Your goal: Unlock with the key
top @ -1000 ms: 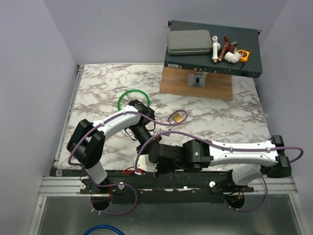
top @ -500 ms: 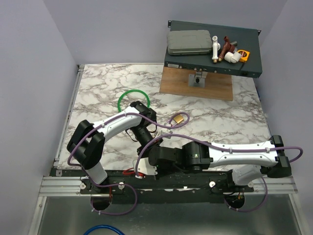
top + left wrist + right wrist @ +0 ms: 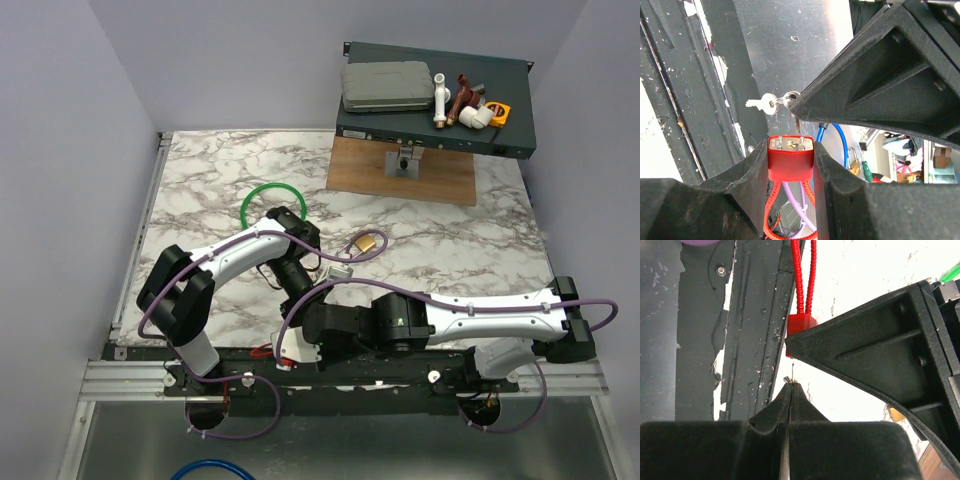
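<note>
Left claw clamps the red plastic block on a red braided cord between its 2 fingers. Right claw is pinched tight, with the small silver metal key at its tip, just above that block.

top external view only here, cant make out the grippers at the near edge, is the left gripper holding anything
observer: yes, the left wrist view shows the left gripper clamped on a red block with a red cord loop attached
operator: and the right gripper
observer: the right gripper is shut; by its tip a small silver key dangles on a ring, close to the red block but not touching it
</note>
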Tool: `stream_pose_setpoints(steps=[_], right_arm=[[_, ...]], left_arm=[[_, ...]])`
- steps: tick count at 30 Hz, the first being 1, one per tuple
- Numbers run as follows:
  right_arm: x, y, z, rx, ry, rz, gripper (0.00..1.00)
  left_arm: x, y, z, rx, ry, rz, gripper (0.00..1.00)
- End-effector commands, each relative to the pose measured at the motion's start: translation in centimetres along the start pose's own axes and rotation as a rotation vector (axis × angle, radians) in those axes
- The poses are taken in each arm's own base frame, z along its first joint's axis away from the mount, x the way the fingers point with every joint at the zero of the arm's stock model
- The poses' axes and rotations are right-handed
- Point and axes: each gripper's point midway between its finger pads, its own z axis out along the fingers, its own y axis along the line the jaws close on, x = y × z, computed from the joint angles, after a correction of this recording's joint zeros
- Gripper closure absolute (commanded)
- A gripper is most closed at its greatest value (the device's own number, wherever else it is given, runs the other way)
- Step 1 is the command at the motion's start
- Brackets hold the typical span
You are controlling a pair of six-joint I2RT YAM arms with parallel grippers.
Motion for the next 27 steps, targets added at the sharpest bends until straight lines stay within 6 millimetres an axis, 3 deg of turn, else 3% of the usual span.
stream_pose_setpoints(steps=[1, 27], right_arm=[[-1.06, -0.62, 0.07, 0.032, -0.024, -0.024, 0.99], [-1.11, -0.60, 0.39, 0.033, -0.026, -0.024, 0.99]], left_arm=[[-0.04, -1.43, 0.04, 0.021, 0.000, -0.004, 1.00], [-0.45, -1.87, 0.33, 0.036, -0.007, 0.004, 1.00]])
